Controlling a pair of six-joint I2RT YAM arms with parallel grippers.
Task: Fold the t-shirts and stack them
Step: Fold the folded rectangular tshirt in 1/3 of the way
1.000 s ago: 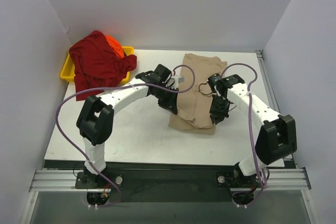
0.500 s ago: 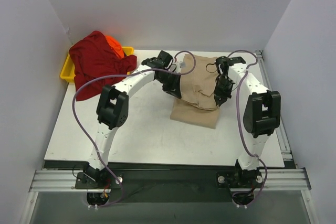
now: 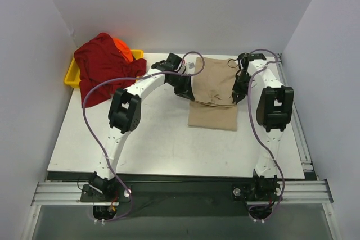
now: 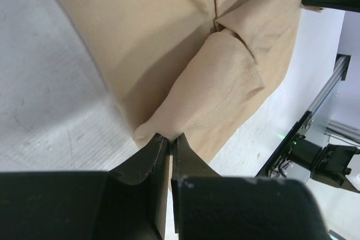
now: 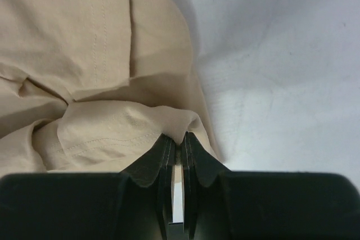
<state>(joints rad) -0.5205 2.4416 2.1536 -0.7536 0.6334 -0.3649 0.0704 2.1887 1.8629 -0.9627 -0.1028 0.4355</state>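
Starting right of the yellow tray (image 3: 72,78), we clamp our left gripper (image 4: 170,137) on the tan t-shirt (image 3: 212,82) at its tray-side hem fold. The shirt lies lengthwise away from us, and our right gripper (image 5: 178,139) nips the opposite fold, so each arm is nearest its own side.

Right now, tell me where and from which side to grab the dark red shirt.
Grip the dark red shirt at the bunched lobe sticking out toward the table's middle, coming from that open side. It lies crumpled over the yellow tray, with walls close behind and to its left.
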